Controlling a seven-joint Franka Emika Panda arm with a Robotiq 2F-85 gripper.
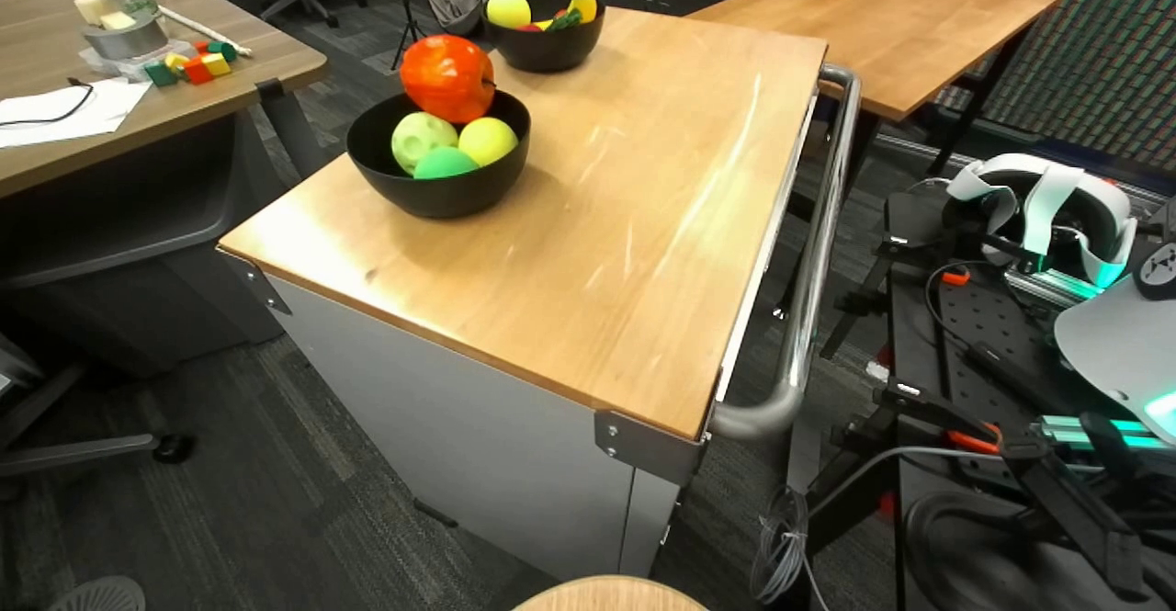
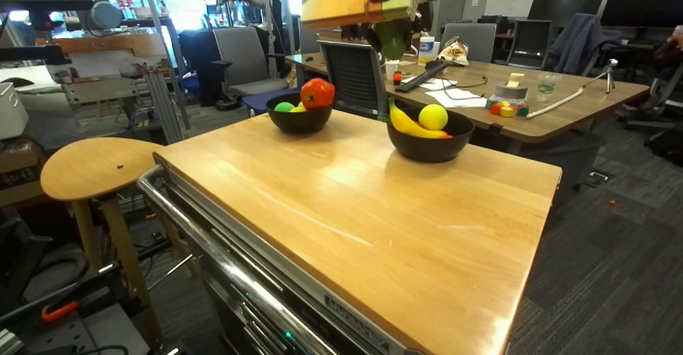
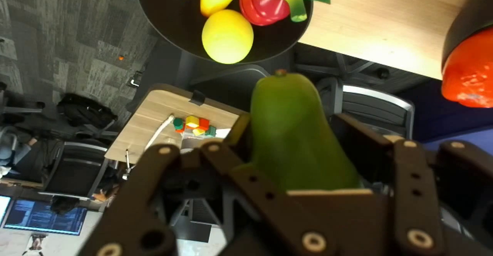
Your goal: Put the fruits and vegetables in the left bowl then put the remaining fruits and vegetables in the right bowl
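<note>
The gripper is closed on a smooth, dark green, elongated fruit and holds it in the air, well above the pale wooden tabletop. The round, plain black left bowl contains a glossy red-orange fruit, a bright green ball, a dimpled pale green ball and a yellow-green ball. The round, plain black right bowl holds a curved yellow banana, a round pale yellow fruit and a shiny red piece. This looks like the second half of the task, with the dark green fruit probably meant for the right bowl. The next move likely calls for centring over it, lowering into the bare space beside the pale yellow fruit and releasing without nudging the banana.
</note>
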